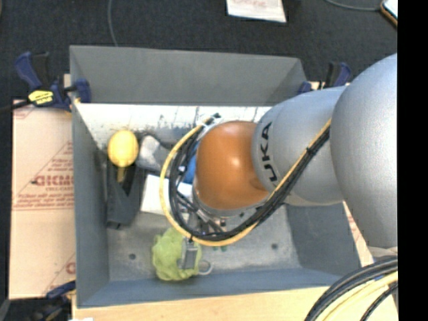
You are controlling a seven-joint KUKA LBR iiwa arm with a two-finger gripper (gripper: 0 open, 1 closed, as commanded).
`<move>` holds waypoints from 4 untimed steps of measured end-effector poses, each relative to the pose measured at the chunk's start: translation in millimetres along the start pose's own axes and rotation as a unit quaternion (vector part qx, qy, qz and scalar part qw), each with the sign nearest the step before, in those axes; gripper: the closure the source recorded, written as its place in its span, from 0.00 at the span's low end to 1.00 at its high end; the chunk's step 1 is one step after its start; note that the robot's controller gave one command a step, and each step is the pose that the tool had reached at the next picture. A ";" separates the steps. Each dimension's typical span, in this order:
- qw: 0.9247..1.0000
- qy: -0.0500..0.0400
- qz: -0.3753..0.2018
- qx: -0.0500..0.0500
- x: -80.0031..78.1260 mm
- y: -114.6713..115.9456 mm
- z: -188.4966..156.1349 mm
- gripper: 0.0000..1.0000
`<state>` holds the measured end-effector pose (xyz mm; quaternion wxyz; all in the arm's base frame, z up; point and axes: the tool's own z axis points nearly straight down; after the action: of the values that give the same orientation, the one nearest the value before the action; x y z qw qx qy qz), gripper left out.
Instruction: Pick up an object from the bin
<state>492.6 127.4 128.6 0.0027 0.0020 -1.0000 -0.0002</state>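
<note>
My gripper (190,257) reaches down below the orange cover at the bin's front middle. Its lower end rests against the right side of a crumpled light-green soft thing (167,254) near the front wall. Whether anything is held is hidden by the cover and cables. A white flat piece (150,194) lies just left of the gripper, partly under the arm.
A yellow lemon-shaped ball (123,148) sits at the back left, with a pale grey lump (151,150) beside it. A black angular object (120,198) lies along the left wall below the ball. The arm and its orange cover hide the bin's middle and right.
</note>
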 end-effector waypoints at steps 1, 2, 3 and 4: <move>1.000 -0.003 0.003 0.000 -2.0 -0.5 -3.2 0.00; 1.000 -0.010 0.007 -0.003 14.5 -3.0 55.3 0.00; 1.000 -0.010 0.022 -0.003 13.8 4.0 57.0 0.00; 1.000 -0.010 0.008 -0.003 14.0 -2.4 54.6 0.00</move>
<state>478.2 125.0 74.1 -0.0070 -0.0063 -1.0000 -0.0033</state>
